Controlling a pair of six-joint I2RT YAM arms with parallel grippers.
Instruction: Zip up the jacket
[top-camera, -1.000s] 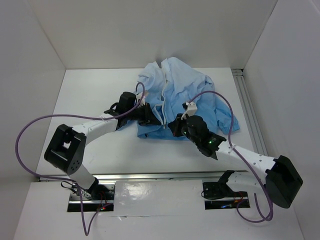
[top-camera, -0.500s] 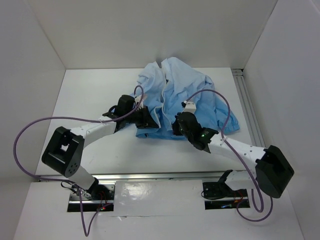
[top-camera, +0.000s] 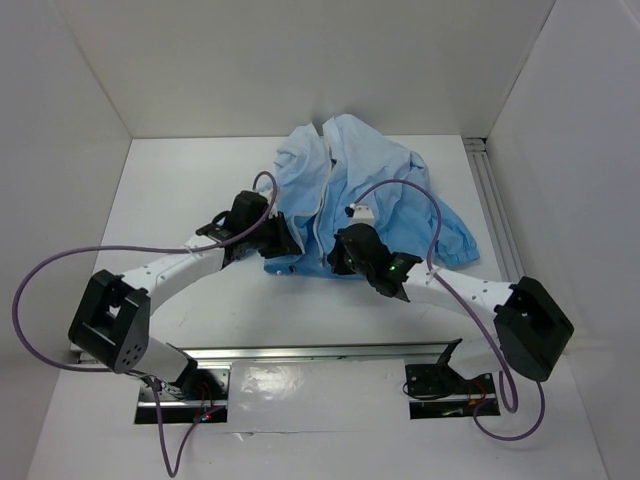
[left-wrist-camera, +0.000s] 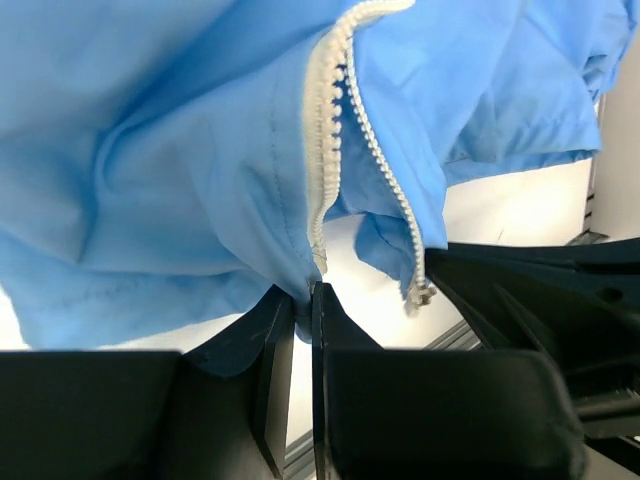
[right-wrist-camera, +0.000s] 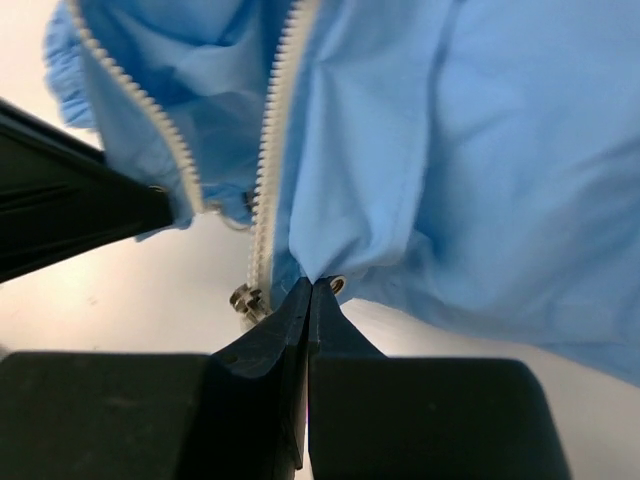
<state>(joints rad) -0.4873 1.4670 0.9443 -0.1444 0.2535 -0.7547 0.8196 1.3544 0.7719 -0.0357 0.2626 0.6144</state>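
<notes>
The light-blue jacket (top-camera: 375, 185) lies crumpled at the centre of the white table (top-camera: 170, 190) in the overhead view. Its front is unzipped and its near hem faces the lower middle of the frame. 2 arms reach in from the bottom corners. The left gripper (left-wrist-camera: 303, 293) is pinched closed on the hem fabric at the foot of a pale zipper strip (left-wrist-camera: 322, 140), low centre in its wrist view. The right gripper (right-wrist-camera: 310, 288) is likewise clamped tight on the hem of the facing front panel, beside the other zipper strip (right-wrist-camera: 272, 130). A small metal zipper end (right-wrist-camera: 243, 298) hangs just left of those fingertips — the 2 rows of teeth stand apart.
</notes>
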